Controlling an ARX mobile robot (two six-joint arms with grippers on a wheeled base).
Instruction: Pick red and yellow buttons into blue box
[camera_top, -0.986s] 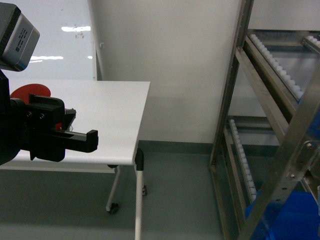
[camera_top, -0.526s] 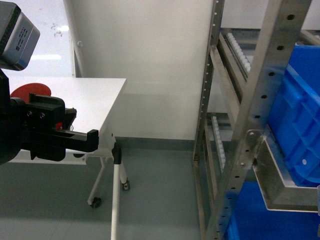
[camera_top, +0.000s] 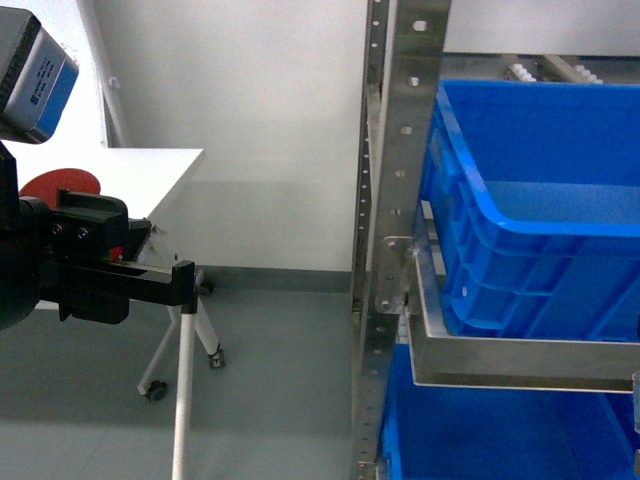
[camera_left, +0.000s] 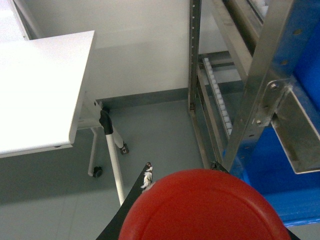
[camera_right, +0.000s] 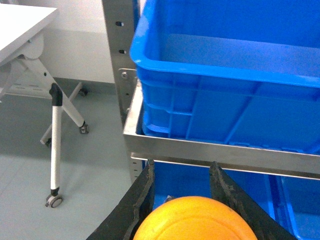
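Red button (camera_left: 202, 207) fills your left claw (camera_left: 150, 200), clamped between its fingers; your right claw (camera_right: 192, 200) grips the yellow button (camera_right: 195, 220). Ahead on the metal rack (camera_top: 385, 250) sits the blue box (camera_top: 530, 220), the tabletop (camera_top: 130, 170) off left.

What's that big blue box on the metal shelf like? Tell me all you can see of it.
The blue box is a deep crate of glossy plastic with a thick rolled rim, ribbed outer walls and a smooth inside. It sits upright on the steel rack, resting on a metal rail. What shows of its inside looks empty. More blue plastic shows on the level below.
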